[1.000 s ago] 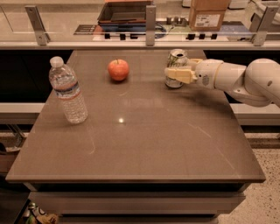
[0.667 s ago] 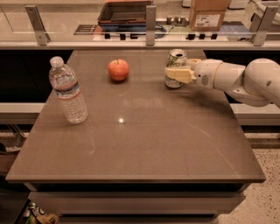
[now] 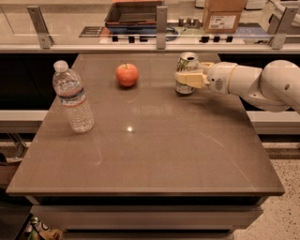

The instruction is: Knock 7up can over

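On the brown table [image 3: 150, 159], a water bottle [image 3: 72, 98] stood nearest, at the left. Farther back sat an apple [image 3: 127, 75]. At the far right, the gripper [image 3: 187, 74] clasped the upright 7up can [image 3: 187, 60] between its fingers.

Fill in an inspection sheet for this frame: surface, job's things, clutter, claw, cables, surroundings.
Surface: brown table, glossy, one glare spot.
Job's things: soda can standing upright at the far right.
Clutter: water bottle upright at the left; apple at the far middle.
Claw: claw against the can's side at mid-height; arm reaches in from the right.
Cables: one on the counter behind.
Surroundings: counter behind, with a cardboard box and a dark tray.
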Controlling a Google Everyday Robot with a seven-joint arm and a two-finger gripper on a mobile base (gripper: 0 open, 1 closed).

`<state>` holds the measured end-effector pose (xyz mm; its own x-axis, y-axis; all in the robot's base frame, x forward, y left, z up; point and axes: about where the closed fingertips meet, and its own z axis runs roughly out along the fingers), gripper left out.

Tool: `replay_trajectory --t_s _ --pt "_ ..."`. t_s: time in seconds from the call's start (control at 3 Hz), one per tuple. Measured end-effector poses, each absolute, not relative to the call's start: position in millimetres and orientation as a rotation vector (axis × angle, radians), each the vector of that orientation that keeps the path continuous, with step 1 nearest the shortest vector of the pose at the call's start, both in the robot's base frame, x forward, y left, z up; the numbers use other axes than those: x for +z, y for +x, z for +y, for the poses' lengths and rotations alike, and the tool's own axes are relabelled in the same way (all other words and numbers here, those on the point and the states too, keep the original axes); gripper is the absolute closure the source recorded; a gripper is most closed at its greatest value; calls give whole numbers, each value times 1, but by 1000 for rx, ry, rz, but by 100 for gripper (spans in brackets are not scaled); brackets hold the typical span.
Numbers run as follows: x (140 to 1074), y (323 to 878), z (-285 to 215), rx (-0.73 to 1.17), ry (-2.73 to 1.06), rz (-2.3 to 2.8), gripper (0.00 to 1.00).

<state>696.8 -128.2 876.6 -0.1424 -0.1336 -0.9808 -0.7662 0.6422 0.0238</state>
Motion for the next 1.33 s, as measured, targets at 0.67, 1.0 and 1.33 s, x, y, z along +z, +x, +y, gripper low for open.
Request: replay_trajectory --t_s 0.67,1.0,1.33 --pt "898 700 -139 578 -837 1754 100" --pt "899 700 -147 532 -874 1822 100" --pt "897 697 -155 485 -912 1902 100"
